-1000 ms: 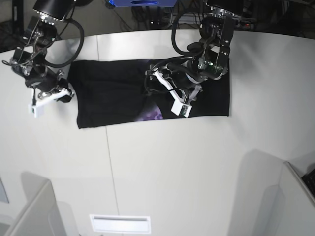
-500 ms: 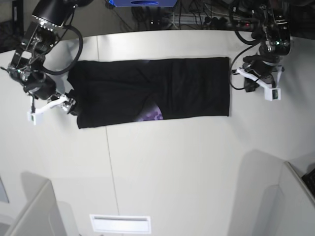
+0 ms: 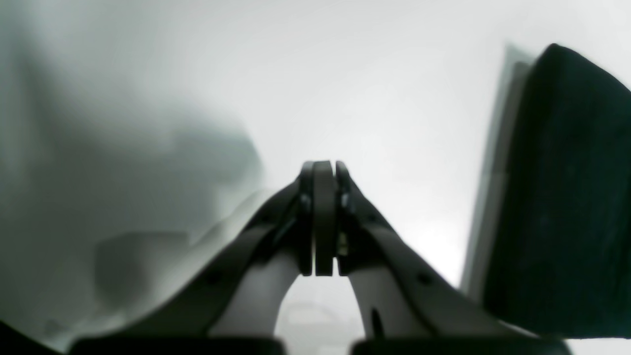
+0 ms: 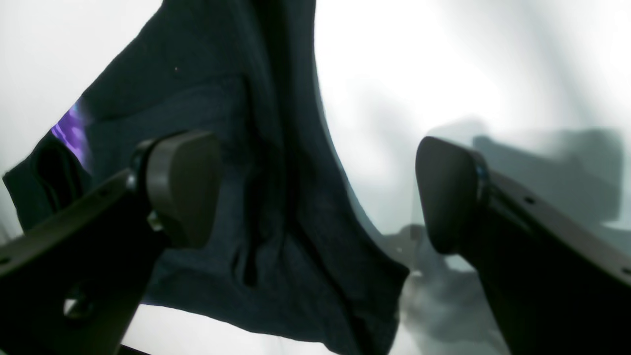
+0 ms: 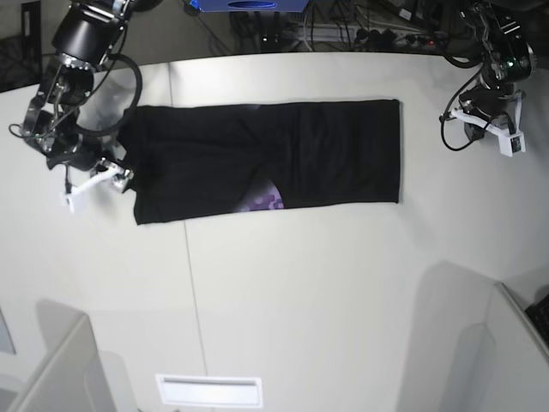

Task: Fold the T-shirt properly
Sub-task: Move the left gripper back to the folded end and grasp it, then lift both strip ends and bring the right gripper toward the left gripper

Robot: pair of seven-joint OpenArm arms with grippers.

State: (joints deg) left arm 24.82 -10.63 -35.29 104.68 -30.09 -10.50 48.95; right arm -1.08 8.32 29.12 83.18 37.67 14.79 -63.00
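Note:
The black T-shirt [image 5: 257, 159] lies flat on the white table [image 5: 300, 292] as a long folded band, with a bit of purple print [image 5: 268, 201] showing at its front edge. My right gripper [image 5: 96, 184] is open at the shirt's left end. In the right wrist view it [image 4: 315, 192] hangs open over the shirt's edge [image 4: 276, 207], one finger [image 4: 182, 187] above the cloth, the other above the table. My left gripper [image 5: 497, 133] is off the shirt, to its right. In the left wrist view it [image 3: 323, 217] is shut and empty over bare table.
A black cloth-like shape [image 3: 557, 197] fills the right side of the left wrist view; it looks like the shirt's end. Grey partition panels stand at the front left [image 5: 60, 369] and front right [image 5: 506, 343]. Cables and gear [image 5: 283, 26] lie beyond the table's back edge.
My left arm has swung from the middle of the shirt out past its right end. My right gripper has shifted slightly at the shirt's left end. The shirt stays flat.

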